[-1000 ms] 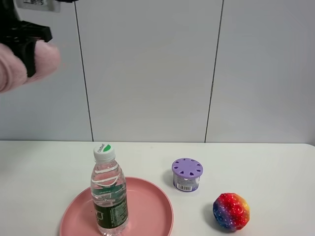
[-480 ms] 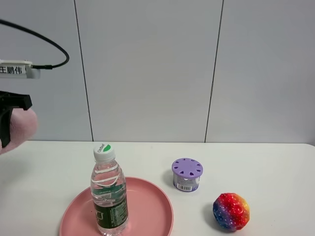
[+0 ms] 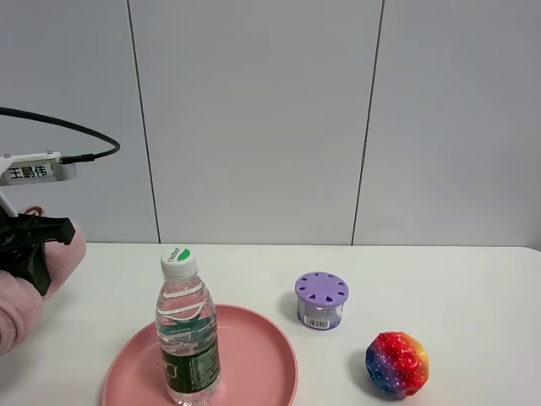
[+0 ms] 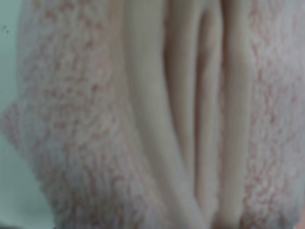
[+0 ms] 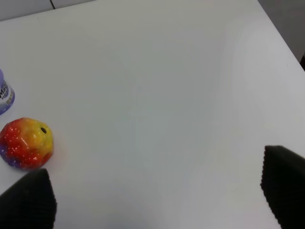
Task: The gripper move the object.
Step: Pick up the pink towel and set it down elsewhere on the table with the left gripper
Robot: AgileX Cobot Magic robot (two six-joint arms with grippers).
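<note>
At white table's (image 3: 473,279) left end, left gripper (image 3: 35,255) clamps fluffy pink rolled towel (image 3: 15,309).

Left gripper (image 3: 35,254), a black claw, clamped a pink, fleecy rolled towel (image 3: 13,309) round its middle, well to the left of the bottle (image 3: 188,330) and roughly level with that bottle's cap. The roll sat tilted, its upper end nearer the bottle, its lower end running off the frame's edge. A white label (image 3: 34,172) with characters and a thin black cable (image 3: 76,128) stood above the claw. Seen from the wrist, the towel's folds were blurred.
</note>
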